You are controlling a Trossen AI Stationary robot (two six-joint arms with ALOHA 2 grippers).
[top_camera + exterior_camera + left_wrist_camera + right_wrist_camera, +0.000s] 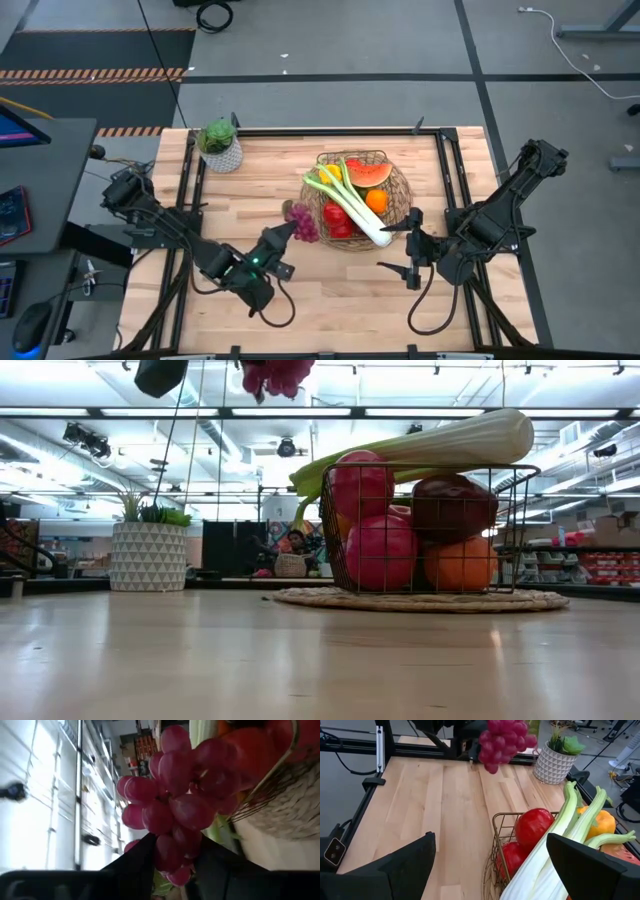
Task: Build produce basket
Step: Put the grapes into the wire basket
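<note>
The wire basket [405,195] sits on a round woven mat right of the table's middle and holds red apples [337,218], an orange [376,200], a yellow pepper [330,173], a watermelon slice [368,171] and a leek [352,208] lying across its rim. My left gripper [287,229] hovers just left of the basket, shut on the purple grapes [302,222]. The grapes hang high in the low view [275,374]. My right gripper [410,249] is open near the basket's near-right side, its fingers [405,862] empty. My left gripper pinches the grape bunch at one end [172,862] between its two fingers [137,857]. It reaches in roughly level from the table's left. The bunch [502,742] is lifted clear of the table, sticking out past the fingertips toward the basket.
A small white pot with a green plant [220,148] stands near the table's far-left corner. Bare wooden tabletop [330,290] lies in front of the basket. Black frame rails [185,190] run along the table's left and right sides.
</note>
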